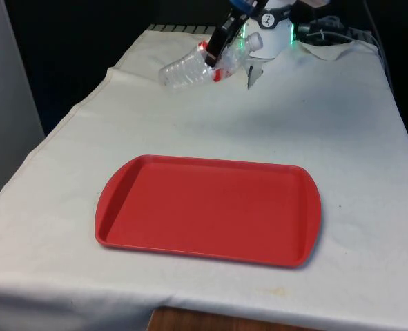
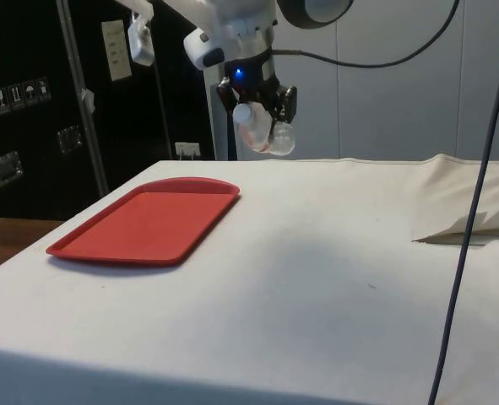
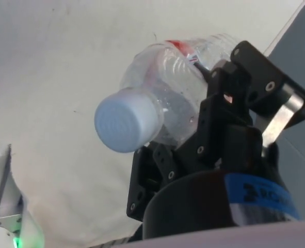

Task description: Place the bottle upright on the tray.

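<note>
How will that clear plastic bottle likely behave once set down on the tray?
The bottle looks empty, so probably light and easily tipped. Its thin ribbed wall may flex under the tool. Released tilted as now, above the cloth short of the tray, it would likely roll.

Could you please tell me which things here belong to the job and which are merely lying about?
Belongs to the job:
- bottle, clear, white-capped, held tilted above the table
- gripper, shut on it
- red tray, empty

Lying about:
- white cloth
- hanging cable

One clear plastic bottle [image 1: 190,69], one red tray [image 1: 207,209], one white-clothed table [image 1: 328,124]
</note>
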Robot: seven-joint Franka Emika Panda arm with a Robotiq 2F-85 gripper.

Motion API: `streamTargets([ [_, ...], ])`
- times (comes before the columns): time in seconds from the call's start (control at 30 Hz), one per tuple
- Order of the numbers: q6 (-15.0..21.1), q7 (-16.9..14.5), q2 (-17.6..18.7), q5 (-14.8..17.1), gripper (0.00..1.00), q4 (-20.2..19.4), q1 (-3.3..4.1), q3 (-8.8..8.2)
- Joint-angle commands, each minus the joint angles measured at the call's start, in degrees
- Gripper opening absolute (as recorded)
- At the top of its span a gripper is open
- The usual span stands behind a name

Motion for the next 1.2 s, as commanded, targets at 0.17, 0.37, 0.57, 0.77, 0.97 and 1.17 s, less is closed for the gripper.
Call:
streamTargets([
  [0.17, 1.7, -2.0, -0.7, 2.6, 0.34, -0.4, -0.17, -0.57],
  [0.37, 1.8, -2.7, -0.6, 4.1, 0.34, 0.0, 0.0, -1.03],
  [0.57, 3.6, -5.0, -1.2, 7.2, 0.34, -0.4, -0.11, -1.66],
  [0.77, 4.6, -6.8, -1.4, 9.7, 0.34, -0.5, -0.11, -2.23],
  [0.97, 4.5, -7.7, -1.3, 11.3, 0.34, 0.0, 0.0, -2.58],
  [1.17, 6.2, -10.9, -1.9, 15.6, 0.34, -0.4, -0.11, -3.27],
])
